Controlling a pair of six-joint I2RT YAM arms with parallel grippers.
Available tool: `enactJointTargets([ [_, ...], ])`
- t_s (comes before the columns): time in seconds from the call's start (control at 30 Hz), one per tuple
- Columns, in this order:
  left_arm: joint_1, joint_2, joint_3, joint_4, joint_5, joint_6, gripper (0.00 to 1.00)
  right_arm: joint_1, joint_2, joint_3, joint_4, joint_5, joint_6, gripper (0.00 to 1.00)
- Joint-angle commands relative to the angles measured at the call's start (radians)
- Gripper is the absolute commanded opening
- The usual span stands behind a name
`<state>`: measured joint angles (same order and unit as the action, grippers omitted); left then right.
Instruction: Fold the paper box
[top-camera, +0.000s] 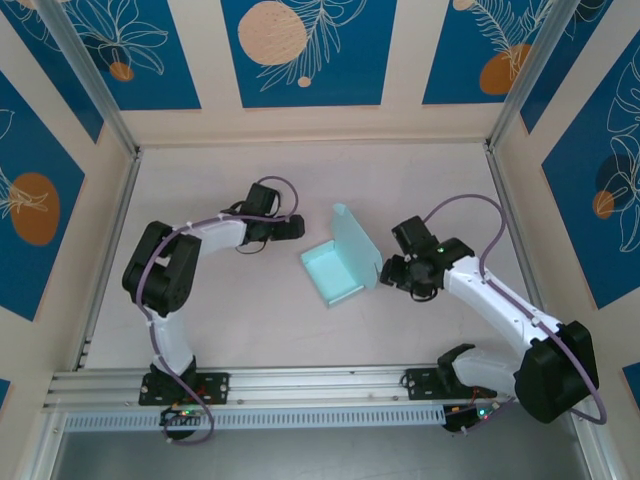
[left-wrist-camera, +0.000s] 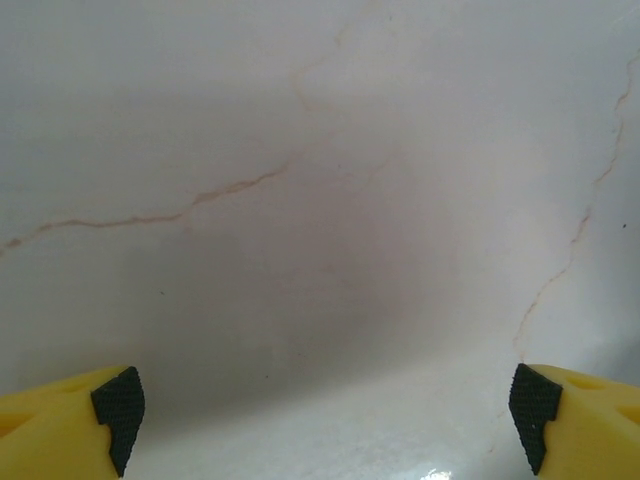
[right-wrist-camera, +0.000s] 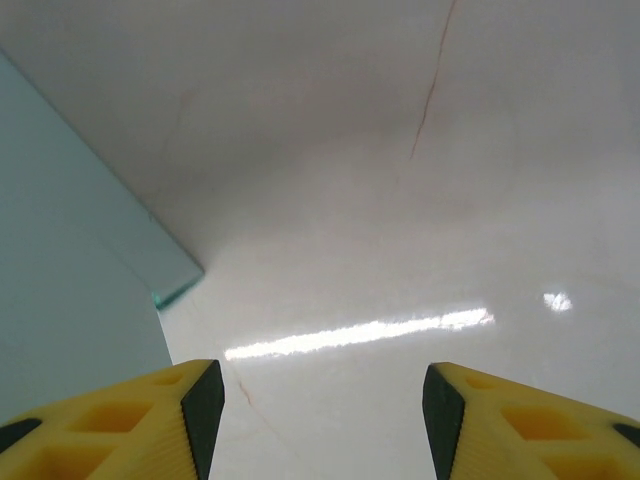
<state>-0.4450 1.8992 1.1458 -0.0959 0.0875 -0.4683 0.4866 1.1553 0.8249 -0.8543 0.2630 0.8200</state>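
The pale light-blue paper box (top-camera: 337, 270) lies in the middle of the table, a shallow tray with its lid panel standing up at the right side. My left gripper (top-camera: 292, 228) is a little to the left of it and apart from it, jaws wide open over bare tabletop (left-wrist-camera: 325, 430). My right gripper (top-camera: 392, 272) is just to the right of the raised lid, open with nothing between its fingers (right-wrist-camera: 318, 420). In the right wrist view the box's blue panel (right-wrist-camera: 60, 250) fills the left side, beside my left finger.
The table (top-camera: 250, 320) is pale marble-patterned, with thin brown veins. Walls with blue panels close it in at the back and both sides. A metal rail (top-camera: 320, 385) runs along the near edge, where both arm bases are bolted.
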Motion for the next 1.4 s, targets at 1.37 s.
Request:
enactJointTargets([
  [1.37, -0.045, -0.052, -0.197, 0.162, 0.25, -0.081, 0.56, 0.27, 0.217, 0.047, 0.323, 0.028, 0.144, 0.65],
])
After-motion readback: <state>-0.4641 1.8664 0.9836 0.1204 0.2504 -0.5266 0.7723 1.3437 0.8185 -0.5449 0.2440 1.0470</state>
